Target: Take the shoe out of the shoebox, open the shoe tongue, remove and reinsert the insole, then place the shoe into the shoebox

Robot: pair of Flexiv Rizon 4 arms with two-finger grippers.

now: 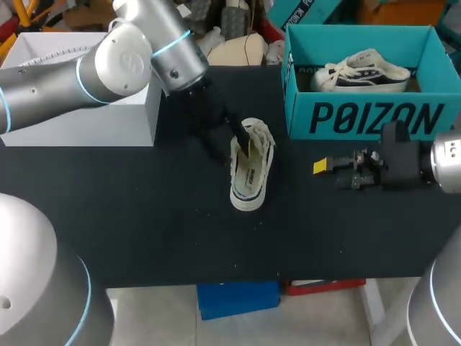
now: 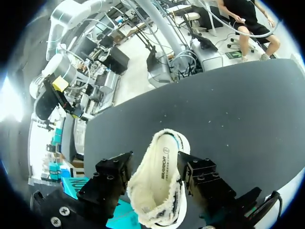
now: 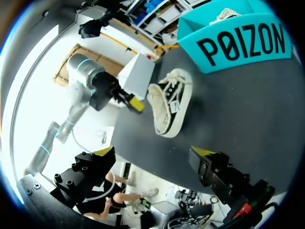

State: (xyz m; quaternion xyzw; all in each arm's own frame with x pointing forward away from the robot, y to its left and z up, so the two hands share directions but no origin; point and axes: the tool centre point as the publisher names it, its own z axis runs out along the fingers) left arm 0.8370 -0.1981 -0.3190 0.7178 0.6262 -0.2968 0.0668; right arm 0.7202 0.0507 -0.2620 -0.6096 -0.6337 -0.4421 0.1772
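Reading progress: step 1 looks done. The shoe (image 1: 251,174) is out of the shoebox (image 1: 367,119) and sits on the black table (image 1: 144,216), near the box's front wall but not touching it. A second shoe (image 1: 360,72) lies inside the box. In the left wrist view the insole (image 2: 164,160) shows seated inside, print side up, so it's either not pulled yet or already back in; can't tell which from this. The mouth of the shoe looks spread and the laces loose, so my guess is we're at the opening-up or insole stage. Def left to do: put the shoe back in the box. The left gripper (image 1: 248,143) is over the toe end but isn't clamping the shoe, since the tips are in view above it. The right gripper (image 3: 153,152) is spread wide and holds nothing; it hangs over the table on the box side, well apart from the shoe. Orientation: the long axis runs front-to-back on the table, with a slight skew. The heel points to the robot's edge and the toe to the far side, next to the left gripper. It's roughly sole-down with the opening up, maybe leaning a bit; the right wrist view suggests some tilt, not sure.
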